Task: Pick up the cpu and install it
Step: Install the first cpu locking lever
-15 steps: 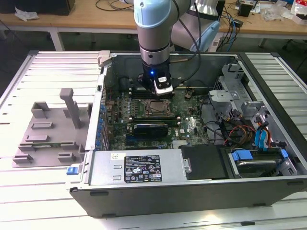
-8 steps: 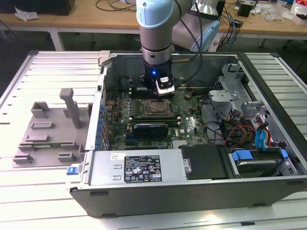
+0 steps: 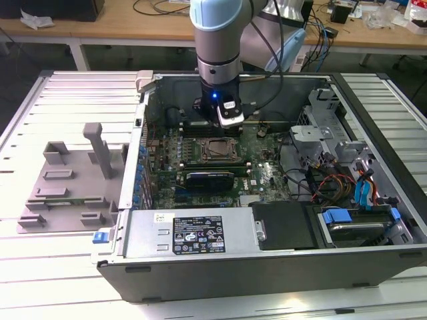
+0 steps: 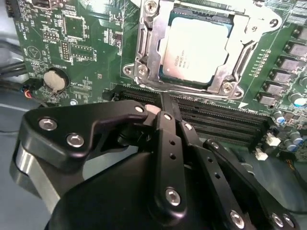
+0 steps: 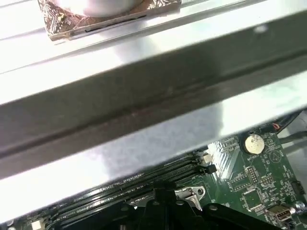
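Observation:
The cpu (image 4: 196, 48), a flat square chip with a silvery top, lies inside the metal socket frame (image 4: 144, 57) on the green motherboard (image 4: 72, 43). My gripper (image 4: 161, 114) hangs just beside the socket, over the black memory slots (image 4: 225, 122); its black fingers are shut together with nothing between them. In the exterior view the gripper (image 3: 227, 119) sits low inside the open computer case, just behind the socket (image 3: 215, 151). The first wrist view catches the dark gripper (image 5: 163, 203) above the memory slots.
The grey plastic tray (image 3: 67, 190) stands on the slatted table at the exterior view's left. Case walls (image 3: 140, 133), a drive cage (image 3: 327, 127), cables (image 3: 333, 183) and a power supply (image 3: 193, 233) ring the board. A coin battery (image 4: 53, 80) sits nearby.

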You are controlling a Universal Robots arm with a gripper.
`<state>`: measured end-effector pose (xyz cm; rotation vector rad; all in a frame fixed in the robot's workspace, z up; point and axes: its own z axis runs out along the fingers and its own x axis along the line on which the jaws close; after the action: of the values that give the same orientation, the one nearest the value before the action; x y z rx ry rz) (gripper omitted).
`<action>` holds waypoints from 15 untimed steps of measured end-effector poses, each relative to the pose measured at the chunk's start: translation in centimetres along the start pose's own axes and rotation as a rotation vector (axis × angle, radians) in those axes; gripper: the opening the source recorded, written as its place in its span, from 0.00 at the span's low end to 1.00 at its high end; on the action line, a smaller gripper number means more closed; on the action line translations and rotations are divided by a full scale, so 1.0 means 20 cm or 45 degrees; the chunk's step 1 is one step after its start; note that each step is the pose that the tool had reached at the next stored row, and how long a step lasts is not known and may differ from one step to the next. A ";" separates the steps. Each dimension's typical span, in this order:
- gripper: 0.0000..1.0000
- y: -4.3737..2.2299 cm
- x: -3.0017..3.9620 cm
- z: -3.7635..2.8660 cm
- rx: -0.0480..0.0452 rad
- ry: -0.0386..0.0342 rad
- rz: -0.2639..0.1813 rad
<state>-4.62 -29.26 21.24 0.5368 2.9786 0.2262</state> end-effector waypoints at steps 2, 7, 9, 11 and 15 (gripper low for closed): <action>0.11 -0.003 -0.001 -0.002 0.081 -0.0155 -0.009; 0.11 -0.034 -0.012 -0.005 0.195 -0.0456 -0.048; 0.11 -0.036 -0.013 -0.006 0.199 -0.0450 -0.082; 0.11 -0.040 -0.008 -0.007 0.202 -0.0447 -0.108; 0.11 -0.063 0.005 -0.007 0.199 -0.0412 -0.163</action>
<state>-5.16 -30.42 21.17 0.3584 3.0006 -0.0266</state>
